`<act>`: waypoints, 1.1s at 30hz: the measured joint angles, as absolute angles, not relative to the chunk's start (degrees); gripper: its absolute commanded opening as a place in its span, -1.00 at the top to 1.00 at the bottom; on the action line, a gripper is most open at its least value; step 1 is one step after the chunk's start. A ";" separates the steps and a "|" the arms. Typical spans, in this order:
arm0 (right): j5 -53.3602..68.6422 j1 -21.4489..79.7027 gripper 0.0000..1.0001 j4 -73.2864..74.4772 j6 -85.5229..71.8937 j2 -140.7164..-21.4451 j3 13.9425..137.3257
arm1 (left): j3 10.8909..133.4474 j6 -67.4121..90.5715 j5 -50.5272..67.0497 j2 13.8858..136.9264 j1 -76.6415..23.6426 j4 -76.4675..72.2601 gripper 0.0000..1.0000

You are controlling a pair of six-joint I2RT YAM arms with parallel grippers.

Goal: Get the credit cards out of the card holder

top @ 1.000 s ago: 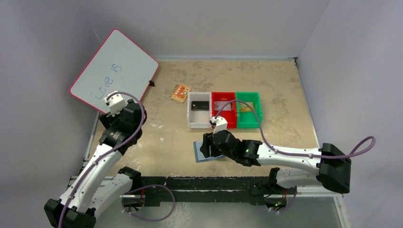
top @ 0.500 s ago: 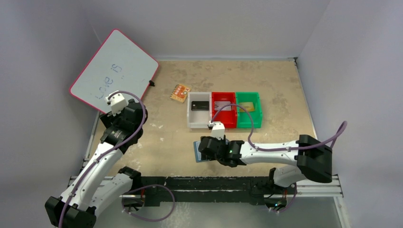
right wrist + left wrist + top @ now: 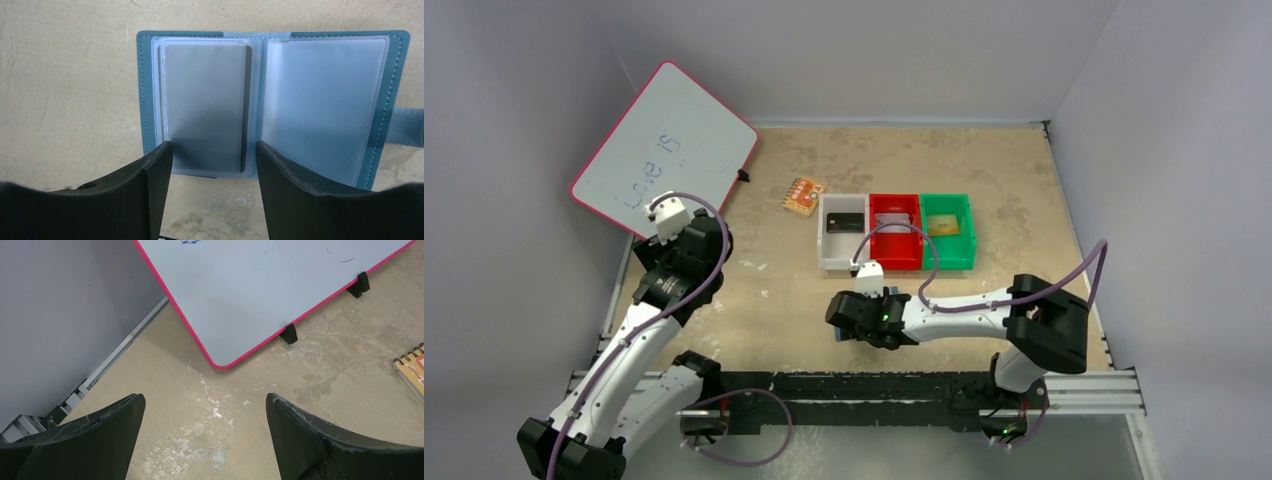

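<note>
As the right gripper [image 3: 214,150] is lowering over the open blue bifold card holder [image 3: 325,95] on the near tabletop [image 3: 774,290], its parted, empty jaws are framing a still-sleeved dark grey credit card [image 3: 207,100], the left gripper [image 3: 205,400] idling wide open.

The card holder [image 3: 272,100] is teal-blue with pale stitching and frosted pockets; a dark grey card [image 3: 207,107] shows through the nine-o'clock pocket. The right end effector [image 3: 214,147] is black, the worktop [image 3: 70,75] mottled tan. Toward twelve o'clock: a white bin [image 3: 836,260], red bin [image 3: 894,199] and green bin [image 3: 947,260].
</note>
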State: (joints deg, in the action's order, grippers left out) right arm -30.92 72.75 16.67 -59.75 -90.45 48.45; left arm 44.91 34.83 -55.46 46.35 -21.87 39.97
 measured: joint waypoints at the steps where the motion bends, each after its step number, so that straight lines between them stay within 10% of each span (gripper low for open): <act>1: -30.94 72.75 -0.28 16.91 -59.68 -90.80 48.84 | 44.91 34.83 -55.37 46.46 -21.87 39.97 -0.82; 33: -24.80 69.21 0.24 6.04 -64.27 -80.75 36.64 | 44.91 34.48 -49.78 48.01 -21.87 39.83 -0.79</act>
